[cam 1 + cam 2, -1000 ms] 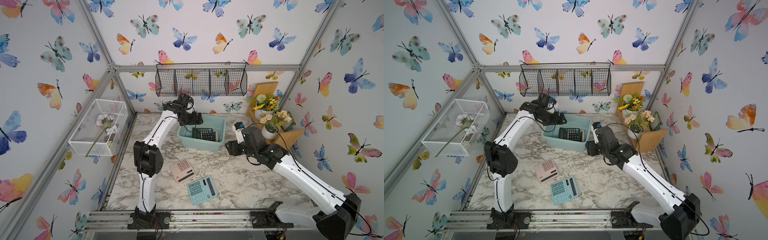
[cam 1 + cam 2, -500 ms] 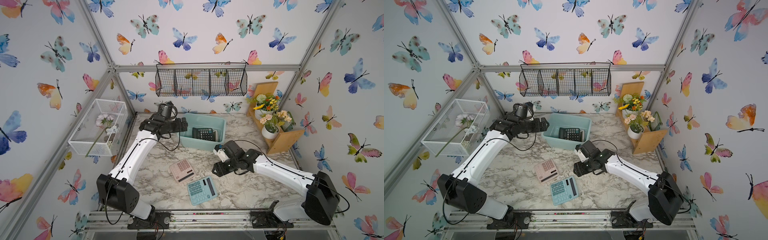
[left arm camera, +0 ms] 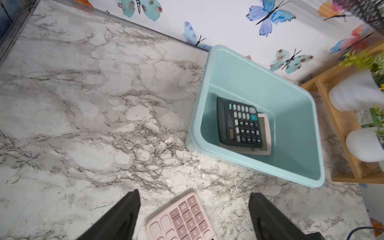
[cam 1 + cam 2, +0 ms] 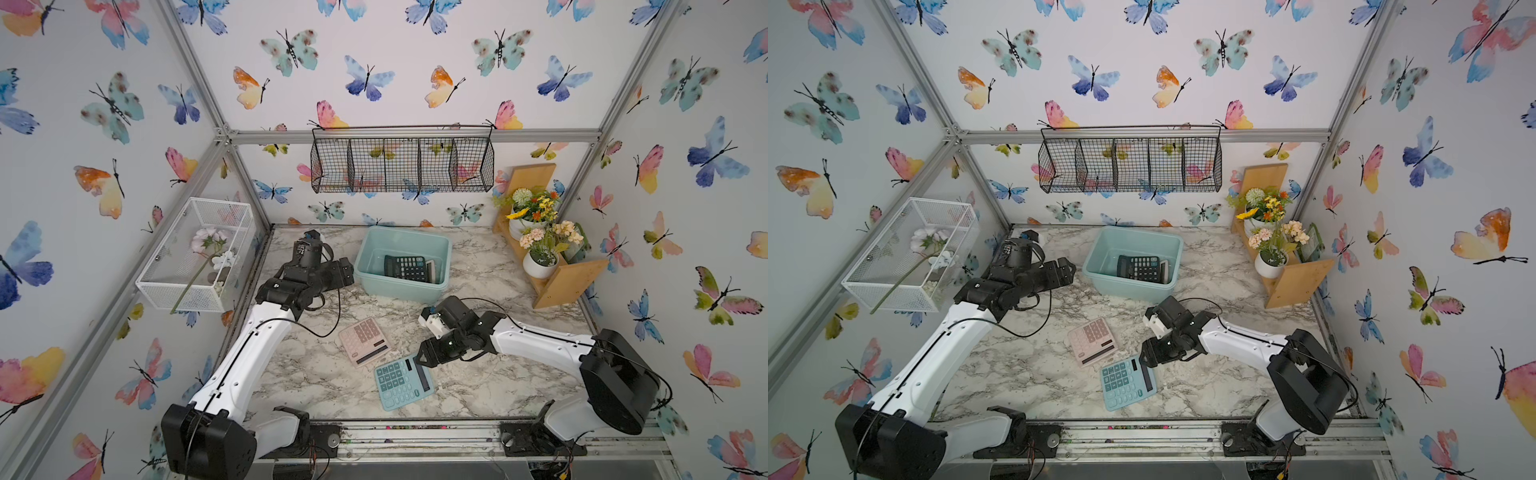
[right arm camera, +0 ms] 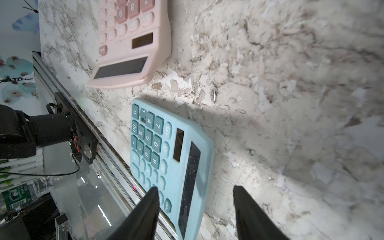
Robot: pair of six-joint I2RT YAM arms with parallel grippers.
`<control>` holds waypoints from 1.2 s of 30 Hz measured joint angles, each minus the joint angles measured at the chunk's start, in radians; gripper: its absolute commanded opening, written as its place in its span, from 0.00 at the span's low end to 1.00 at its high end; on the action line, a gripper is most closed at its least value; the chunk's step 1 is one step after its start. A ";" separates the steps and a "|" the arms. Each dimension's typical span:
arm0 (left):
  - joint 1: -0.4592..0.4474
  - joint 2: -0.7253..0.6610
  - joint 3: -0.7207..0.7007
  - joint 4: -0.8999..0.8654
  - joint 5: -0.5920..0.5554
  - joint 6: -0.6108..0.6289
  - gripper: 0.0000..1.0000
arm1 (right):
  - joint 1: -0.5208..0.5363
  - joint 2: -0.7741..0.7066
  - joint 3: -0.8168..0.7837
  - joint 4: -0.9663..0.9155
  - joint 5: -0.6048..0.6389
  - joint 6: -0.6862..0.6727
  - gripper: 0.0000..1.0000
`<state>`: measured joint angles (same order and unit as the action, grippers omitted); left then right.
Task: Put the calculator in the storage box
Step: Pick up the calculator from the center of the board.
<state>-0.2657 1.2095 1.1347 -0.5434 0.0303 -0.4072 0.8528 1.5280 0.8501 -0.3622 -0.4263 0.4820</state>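
The light teal storage box [image 4: 399, 293] [image 4: 1125, 291] [image 3: 291, 108] stands at the back of the marble table. A black calculator [image 4: 405, 268] [image 4: 1138, 268] [image 3: 239, 122] lies inside it on top of a pale one [image 3: 266, 133]. A pink calculator [image 4: 365, 341] [image 4: 1093, 340] [image 3: 180, 218] [image 5: 133, 41] and a blue calculator [image 4: 403, 381] [image 4: 1127, 382] [image 5: 166, 155] lie on the table. My left gripper [image 4: 347, 272] [image 4: 1067, 270] [image 3: 194, 193] hangs open just left of the box, holding nothing. My right gripper [image 4: 419, 359] [image 4: 1144, 359] [image 5: 195, 187] is open, straddling the blue calculator's display edge.
A black wire basket [image 4: 403, 166] hangs on the back wall. On the left wall is a white mesh basket [image 4: 195, 253] holding a flower. At the back right, a wooden shelf [image 4: 561, 282] carries flower pots. A metal rail [image 4: 415, 428] runs along the table's front edge.
My left gripper has drawn back from over the box to its left side. My right arm has swung down from beside the box to the blue calculator, and its jaws have narrowed a little.
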 measured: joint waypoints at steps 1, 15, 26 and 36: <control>0.002 -0.006 -0.021 0.004 -0.004 -0.002 0.76 | 0.004 0.007 -0.005 0.012 -0.007 0.005 0.57; 0.016 -0.042 -0.132 0.024 -0.010 -0.021 0.68 | 0.018 0.013 -0.044 0.056 -0.042 0.040 0.28; 0.021 -0.033 -0.133 0.031 -0.009 -0.023 0.68 | 0.018 0.049 -0.049 0.057 -0.042 0.046 0.28; 0.031 -0.033 -0.133 0.032 -0.009 -0.022 0.67 | 0.020 -0.003 -0.011 -0.003 -0.050 0.042 0.02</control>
<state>-0.2344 1.1763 1.0019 -0.5117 0.0216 -0.4294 0.8726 1.5246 0.8391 -0.3653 -0.4759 0.5243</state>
